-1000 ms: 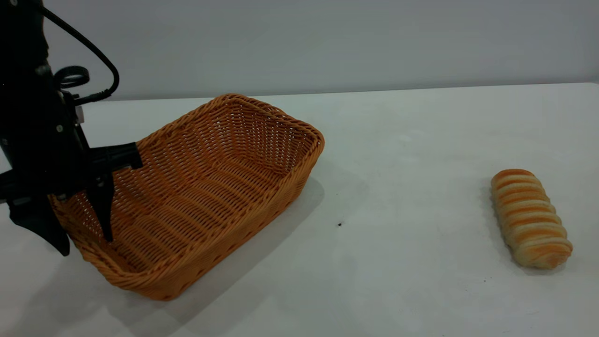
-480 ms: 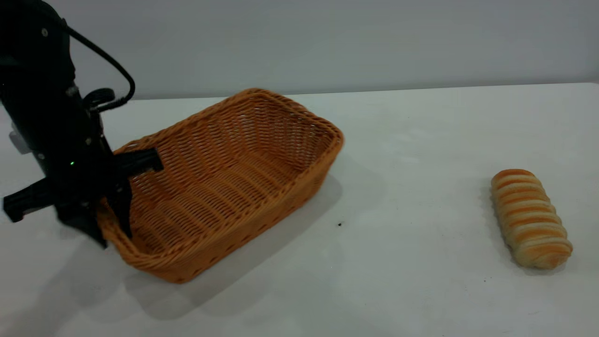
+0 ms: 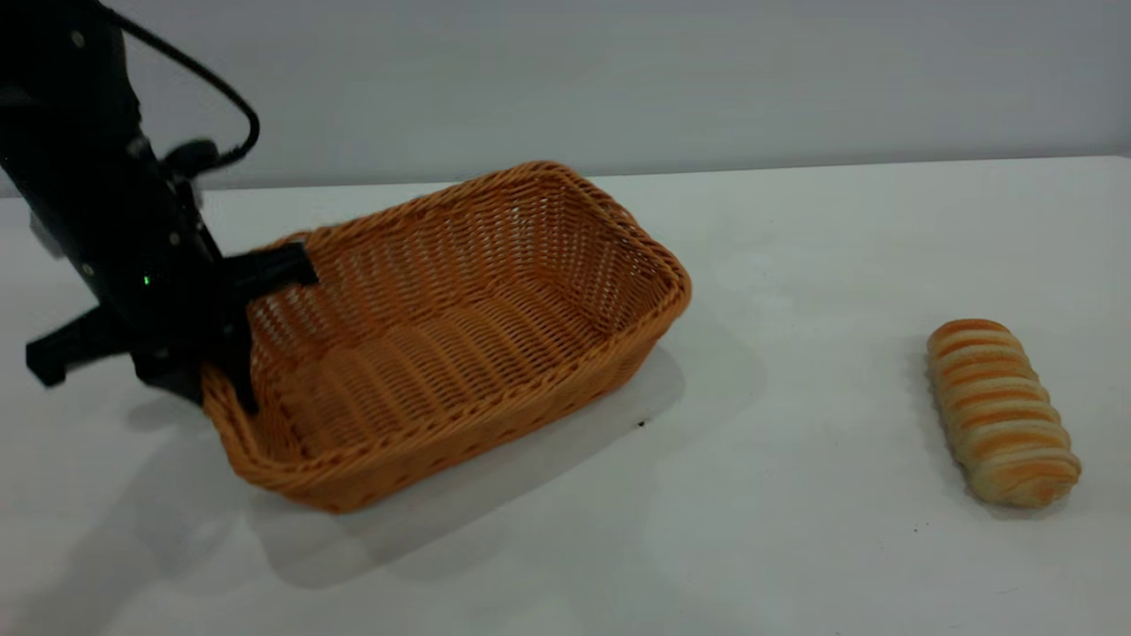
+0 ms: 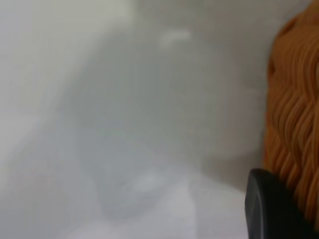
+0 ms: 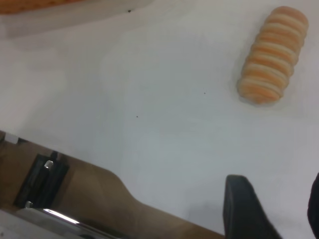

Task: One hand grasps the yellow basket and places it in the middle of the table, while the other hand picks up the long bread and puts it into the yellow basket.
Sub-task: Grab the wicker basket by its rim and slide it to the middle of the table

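The yellow basket [image 3: 459,327], orange-tan wicker, sits left of the middle of the white table [image 3: 795,530], its left end raised a little. My left gripper [image 3: 225,384] is shut on the basket's left rim, one finger inside and one outside. In the left wrist view the weave [image 4: 296,114] lies against one black finger [image 4: 269,209]. The long bread [image 3: 1001,411] lies at the right of the table. The right wrist view shows the bread [image 5: 271,55] well apart from my right gripper [image 5: 276,206], which is open, empty and out of the exterior view.
A grey wall runs behind the table. A small dark speck [image 3: 641,424] lies between basket and bread. The right wrist view shows the table's near edge [image 5: 124,191] with brown floor and metal frame beyond it.
My left gripper has dragged the basket to the right toward the table's middle and turned it; the basket sits flatter. The bread has not moved.
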